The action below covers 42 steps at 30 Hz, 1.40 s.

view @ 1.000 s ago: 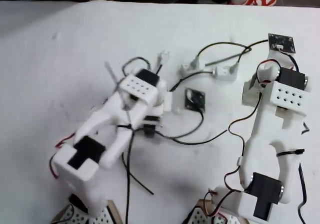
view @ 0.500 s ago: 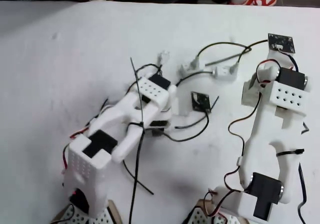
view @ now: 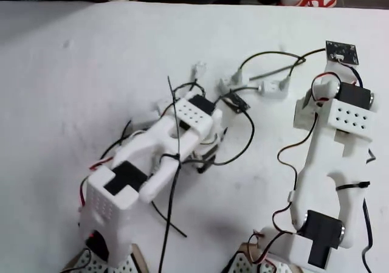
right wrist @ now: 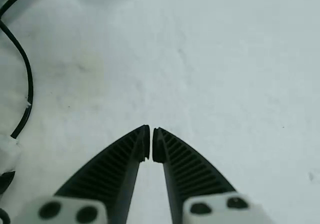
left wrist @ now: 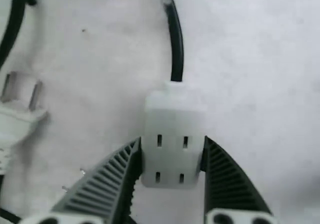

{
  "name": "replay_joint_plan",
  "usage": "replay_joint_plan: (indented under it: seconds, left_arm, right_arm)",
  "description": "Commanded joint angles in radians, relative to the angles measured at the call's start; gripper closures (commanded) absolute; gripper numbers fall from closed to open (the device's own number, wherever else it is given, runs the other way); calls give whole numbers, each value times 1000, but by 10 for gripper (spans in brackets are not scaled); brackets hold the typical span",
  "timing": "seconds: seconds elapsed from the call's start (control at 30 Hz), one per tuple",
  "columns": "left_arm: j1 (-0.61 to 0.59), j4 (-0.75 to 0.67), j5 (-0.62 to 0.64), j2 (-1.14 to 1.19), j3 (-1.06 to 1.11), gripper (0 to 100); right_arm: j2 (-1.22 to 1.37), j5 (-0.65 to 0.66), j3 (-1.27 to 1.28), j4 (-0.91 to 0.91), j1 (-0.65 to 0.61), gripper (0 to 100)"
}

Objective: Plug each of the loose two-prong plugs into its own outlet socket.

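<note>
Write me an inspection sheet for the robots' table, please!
Surface: white table.
Job's things: white outlet socket in the left gripper; two-prong plug lies loose beside it, not plugged in.
Clutter: two small black circuit boards.
Grippers: left gripper jaws shut on the outlet socket; right gripper jaws shut, holding nothing, above the table.
Cables: black cable leaves the outlet socket.
Surroundings: person in dark clothing past the table's far edge, red-and-white shoe showing.
</note>
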Motion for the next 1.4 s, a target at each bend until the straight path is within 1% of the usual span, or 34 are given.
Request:
replay_joint_plan:
  seconds: [0.0,0.1,0.2,0.33,0.4,0.5,0.57,0.63,0.73,0.87,0.97,1.0,1.03,1.17,1.27,1.3,1.37]
  left_arm:
    - [18,12,118,-16,-44,799]
    - [16,37,124,-53,-37,796]
    - [-1,87,126,-147,-34,782]
    - [-59,127,120,-302,-32,747]
    - [-97,147,84,-375,-18,747]
    - [-176,161,20,-492,64,748]
    - [-255,153,-21,-584,153,748]
    - [-360,121,-78,-691,262,748]
    - [-541,21,-164,-871,463,748]
    - [-766,-133,-265,-1092,730,748]
    - [-894,-203,-330,-1193,864,748]
    - [-924,-216,-350,-1211,891,748]
    - [-952,-229,-368,-1219,918,748]
    - [-1013,-293,-404,-1219,999,748]
    - [-1021,-356,-400,-1219,1074,748]
    - [-1021,-381,-400,-1219,1099,748]
    - [-1021,-425,-399,-1219,1145,748]
  right_arm:
    - [-38,6,-37,10,-5,981]
    - [-36,6,-37,10,-5,981]
    - [-39,6,-37,10,-5,981]
    - [-44,6,-38,35,-8,981]
    - [-44,6,-38,38,-12,981]
    - [-44,6,-37,38,-13,981]
    - [-44,6,-38,38,-24,981]
    - [-44,6,-38,38,-56,981]
    - [-44,6,-38,38,-136,981]
    - [-35,6,-35,38,-280,981]
    - [-35,8,-29,30,-403,981]
    - [-35,25,-34,30,-449,981]
    - [-33,71,-34,30,-501,981]
    - [-31,348,-31,30,-710,981]
    - [-31,511,-31,31,-829,978]
    - [-31,562,-31,31,-862,965]
    - [-21,669,-32,31,-911,909]
